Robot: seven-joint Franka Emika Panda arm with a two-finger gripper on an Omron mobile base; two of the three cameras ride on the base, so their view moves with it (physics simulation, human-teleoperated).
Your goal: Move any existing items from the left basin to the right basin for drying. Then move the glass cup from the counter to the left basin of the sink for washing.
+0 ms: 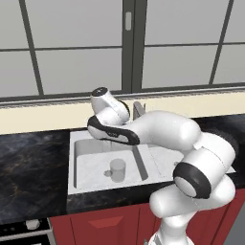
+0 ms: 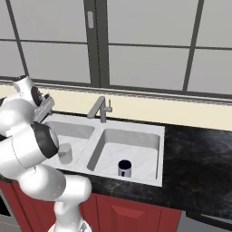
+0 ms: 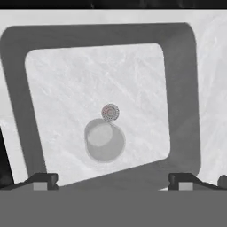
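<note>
The glass cup (image 1: 117, 169) (image 2: 65, 153) (image 3: 104, 141) stands upright on the floor of the left basin (image 1: 91, 162) (image 2: 77, 130) (image 3: 57, 80), just beside the round drain (image 3: 110, 112). My gripper (image 3: 113, 181) (image 2: 44, 108) hangs well above that basin and looks straight down into it. Its fingertips (image 3: 44, 179) stand wide apart, open, with nothing between them. A small cup with a dark blue inside (image 2: 124, 167) sits in the right basin (image 2: 142, 147), which my arm partly hides in the left base view.
The grey angular faucet (image 2: 100, 108) (image 1: 139, 110) rises behind the sink's divider, close to my hand. Black counter (image 1: 28, 167) (image 2: 199, 163) runs along both sides of the sink. A cream ledge and a large window stand behind.
</note>
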